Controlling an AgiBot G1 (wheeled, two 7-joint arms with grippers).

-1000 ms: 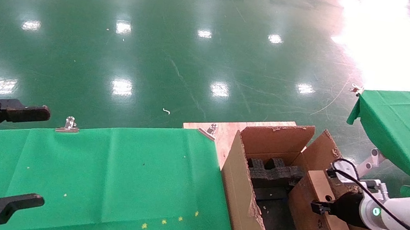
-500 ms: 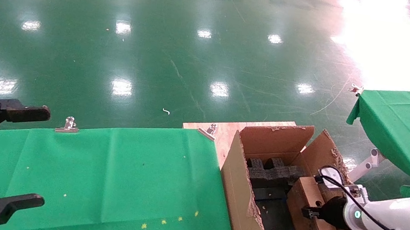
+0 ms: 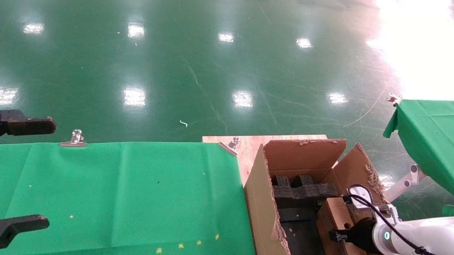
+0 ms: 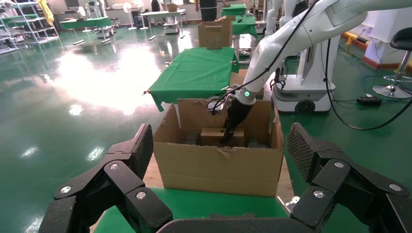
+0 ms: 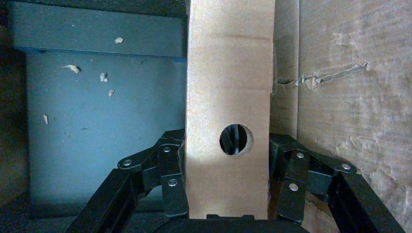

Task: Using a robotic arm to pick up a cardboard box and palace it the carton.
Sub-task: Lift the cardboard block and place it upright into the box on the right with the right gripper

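Clamped on both faces of the small flat brown cardboard box with a round hole [image 5: 228, 121], with the black linkage-finger right gripper [image 5: 227, 167] squeezing it edge-on. Carried lower and further toward the left wall of the large deep brown corrugated carton with ragged flaps [image 3: 261, 219] than half a second ago and a second ago, when the same box rode higher and nearer the right-hand flap. Now down among the black foam blocks [image 3: 300, 190] lining the carton, close beside the right inner wall and seemingly near the dark floor, though contact with that floor cannot be confirmed. Reached in from the right on the glossy white arm with a green ring light [image 3: 431, 240]. Judged as placement nearly complete, with only settling and letting go remaining. Parked well apart over the green cloth-covered table [image 3: 113, 191], fingers spread wide and holding nothing: the black left gripper [image 4: 218, 174].
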